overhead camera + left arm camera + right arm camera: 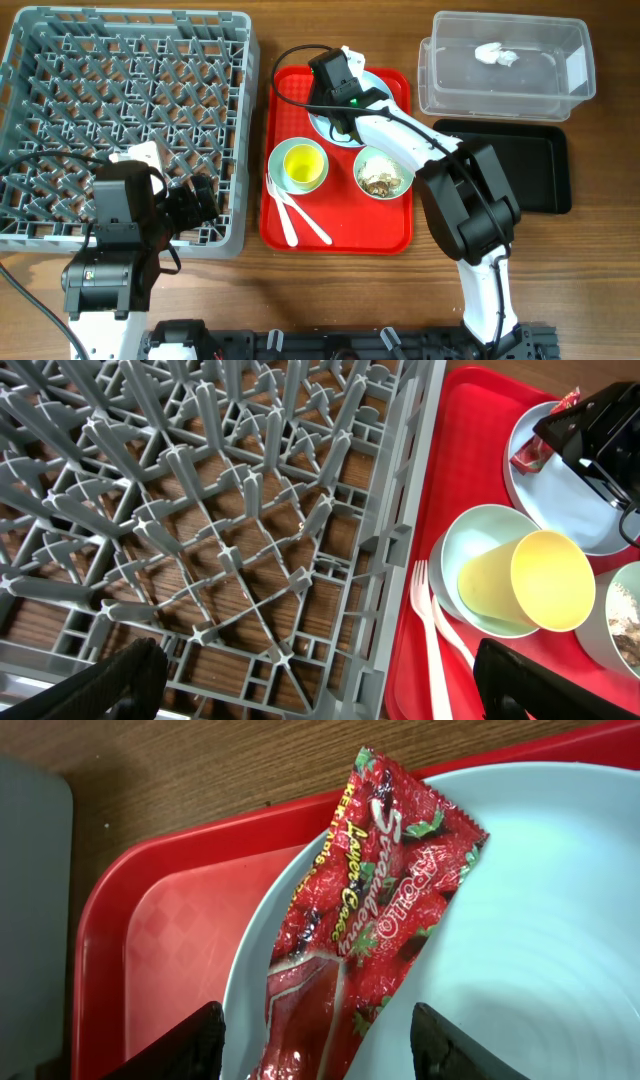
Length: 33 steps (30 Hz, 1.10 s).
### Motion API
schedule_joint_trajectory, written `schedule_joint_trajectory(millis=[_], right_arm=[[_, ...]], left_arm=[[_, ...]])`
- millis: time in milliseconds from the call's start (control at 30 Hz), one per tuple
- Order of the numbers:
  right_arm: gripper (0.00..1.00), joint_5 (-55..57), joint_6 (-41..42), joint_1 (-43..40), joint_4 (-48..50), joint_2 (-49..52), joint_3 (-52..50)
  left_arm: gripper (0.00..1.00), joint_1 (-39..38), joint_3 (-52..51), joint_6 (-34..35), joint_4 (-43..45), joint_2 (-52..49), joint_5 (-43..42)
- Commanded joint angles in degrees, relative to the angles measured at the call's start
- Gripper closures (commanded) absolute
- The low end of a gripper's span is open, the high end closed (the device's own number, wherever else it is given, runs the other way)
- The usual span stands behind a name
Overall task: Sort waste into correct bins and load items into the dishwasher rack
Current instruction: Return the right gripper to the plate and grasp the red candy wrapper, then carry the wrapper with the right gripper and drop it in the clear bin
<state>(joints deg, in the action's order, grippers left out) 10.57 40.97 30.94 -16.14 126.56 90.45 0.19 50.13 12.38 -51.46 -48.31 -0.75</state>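
Note:
A crinkled red foil wrapper (370, 920) lies on the white plate (530, 920) at the back of the red serving tray (340, 235). My right gripper (318, 1045) is open, its fingers on either side of the wrapper's near end. In the overhead view it hovers over the plate (322, 127). My left gripper (320, 685) is open and empty above the grey dishwasher rack's (220, 510) right front corner. A yellow cup (302, 163) sits in the pale green bowl (480, 540). A white fork and another white utensil lie in front of it. A bowl (383, 172) holds rice and brown scraps.
The clear tub (505, 65) stands at the back right with a crumpled white tissue (495, 54) inside. The black tray (520, 165) lies in front of it. The rack (120, 120) fills the left side. The right arm stretches across the red tray.

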Motion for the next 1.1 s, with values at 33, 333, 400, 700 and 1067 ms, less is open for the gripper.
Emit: schedule_joint_trajectory(millis=[33,333,400,700,1067], right_arm=[[0.41,1.9,1.2,-0.1,0.5,1.6,-0.2],[0.42,1.4,1.2,-0.1,0.7,3.6,-0.2],[0.47,1.4,1.1,-0.1,0.8,3.6,-0.2],[0.85,1.4,-4.4,-0.3,-2.6,2.0,-0.1],[0.96,1.4,-20.8,-6.2,-13.9,-14.1,0.0]], left_arm=[[0.0,0.3,1.3,0.5,-0.1,0.5,0.1],[0.0,0.3,1.3,0.5,-0.1,0.5,0.1],[0.0,0.3,1.3,0.5,-0.1,0.5,0.1],[0.0,0.3,1.3,0.5,-0.1,0.5,0.1],[0.0,0.3,1.3,0.5,0.0,0.5,0.1]])
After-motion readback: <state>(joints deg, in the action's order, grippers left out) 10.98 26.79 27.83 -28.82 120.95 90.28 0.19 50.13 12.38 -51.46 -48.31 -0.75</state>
